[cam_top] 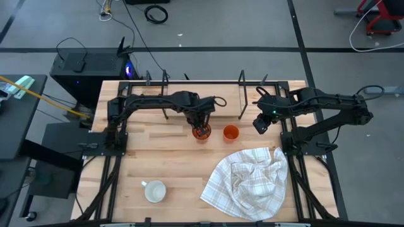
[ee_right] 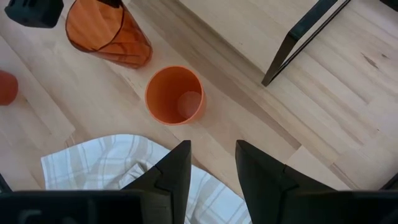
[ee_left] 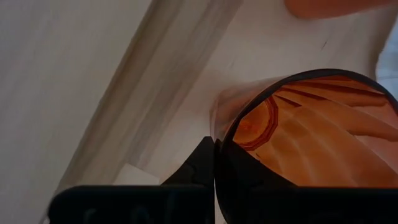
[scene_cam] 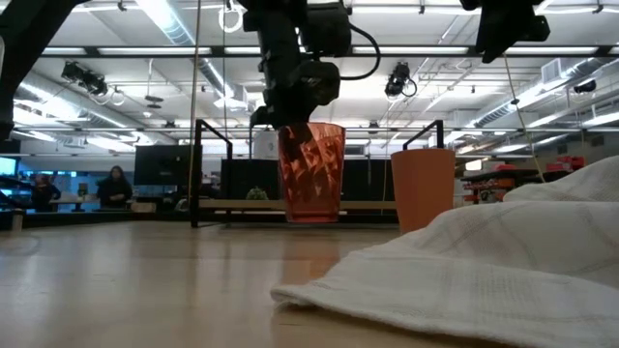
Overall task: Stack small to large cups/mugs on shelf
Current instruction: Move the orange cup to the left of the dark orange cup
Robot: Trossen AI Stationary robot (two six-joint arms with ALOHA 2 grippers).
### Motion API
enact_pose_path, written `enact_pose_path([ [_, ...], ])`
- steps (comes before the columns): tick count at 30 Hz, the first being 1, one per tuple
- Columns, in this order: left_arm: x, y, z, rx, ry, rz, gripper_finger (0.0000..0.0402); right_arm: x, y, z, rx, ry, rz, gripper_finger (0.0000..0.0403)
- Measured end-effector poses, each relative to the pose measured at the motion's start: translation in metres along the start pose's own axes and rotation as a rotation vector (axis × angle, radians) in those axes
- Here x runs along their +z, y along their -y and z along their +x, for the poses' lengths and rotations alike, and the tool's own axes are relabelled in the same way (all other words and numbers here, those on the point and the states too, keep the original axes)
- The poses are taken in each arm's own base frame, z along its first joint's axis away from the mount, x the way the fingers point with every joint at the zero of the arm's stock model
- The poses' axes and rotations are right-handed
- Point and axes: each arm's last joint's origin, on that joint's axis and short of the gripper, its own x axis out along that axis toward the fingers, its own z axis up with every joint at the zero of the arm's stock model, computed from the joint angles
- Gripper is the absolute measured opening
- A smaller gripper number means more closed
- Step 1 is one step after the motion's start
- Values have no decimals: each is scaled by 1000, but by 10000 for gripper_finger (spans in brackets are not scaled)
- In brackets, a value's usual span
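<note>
tumbler cropped, mug handle – indistinct

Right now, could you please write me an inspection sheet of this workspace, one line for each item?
Surface: light wooden tabletop.
Job's things: translucent dark-orange ribbed tumbler and small orange plastic cup stand before the low wooden shelf; white ceramic handled mug front left.
Clutter: white checked cloth, crumpled, front right.
Grippers: left end effector shut on the tumbler's rim; right end effector open, above the table.
Cables: loose leads on the floor.
Surroundings: people far behind.
</note>
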Motion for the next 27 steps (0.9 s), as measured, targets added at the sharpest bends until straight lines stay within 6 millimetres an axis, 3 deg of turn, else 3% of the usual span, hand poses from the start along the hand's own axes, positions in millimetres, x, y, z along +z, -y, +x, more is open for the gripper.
enact_pose_path([
  [8,0,0,0,1,3,-2,13,0,0,0,0,0,0,132],
  [20,3,1,18,7,-18,-8,13,0,0,0,1,1,1,132],
  [27,5,2,18,2,-2,-9,87,0,0,0,4,4,1,132],
])
